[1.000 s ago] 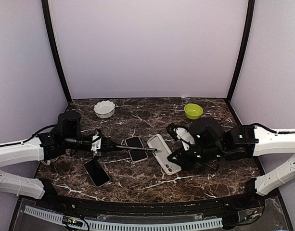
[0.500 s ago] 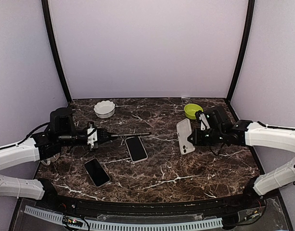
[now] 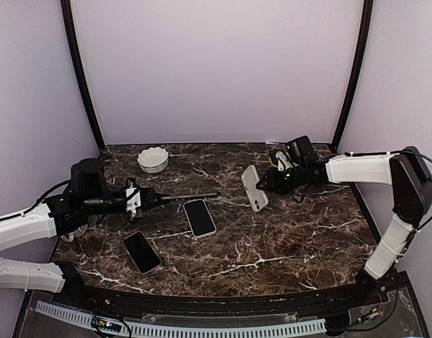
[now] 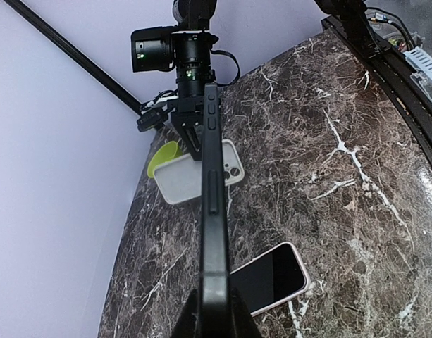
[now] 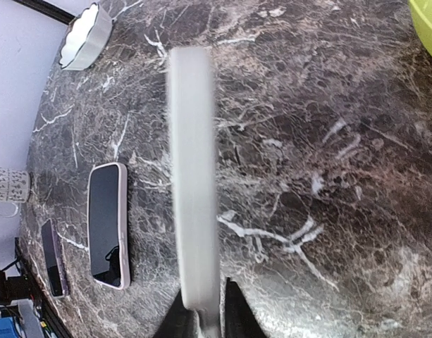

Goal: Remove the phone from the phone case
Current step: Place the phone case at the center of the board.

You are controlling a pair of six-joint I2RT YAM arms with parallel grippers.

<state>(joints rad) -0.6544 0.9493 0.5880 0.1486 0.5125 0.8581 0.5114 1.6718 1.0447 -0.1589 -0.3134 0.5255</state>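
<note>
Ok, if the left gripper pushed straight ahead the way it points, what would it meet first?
Probably the white case held by the right gripper. The black phone in the left gripper leads, and the left wrist view lines its edge up with that case. Relative height is unclear.

Soft, even light fills every view, leaving only faint shadows on the counter [image 3: 286, 246]. In the right wrist view the pale case [image 5: 193, 183] is blurred, and the marble behind it looks sharper.

I count three phones: held phone [image 4: 213, 211], centre phone [image 3: 200, 217], near-left phone [image 3: 142, 252]. One white case [image 3: 254, 188]. Two bowls: white bowl [image 3: 153, 159], green bowl [image 4: 161, 158].
</note>
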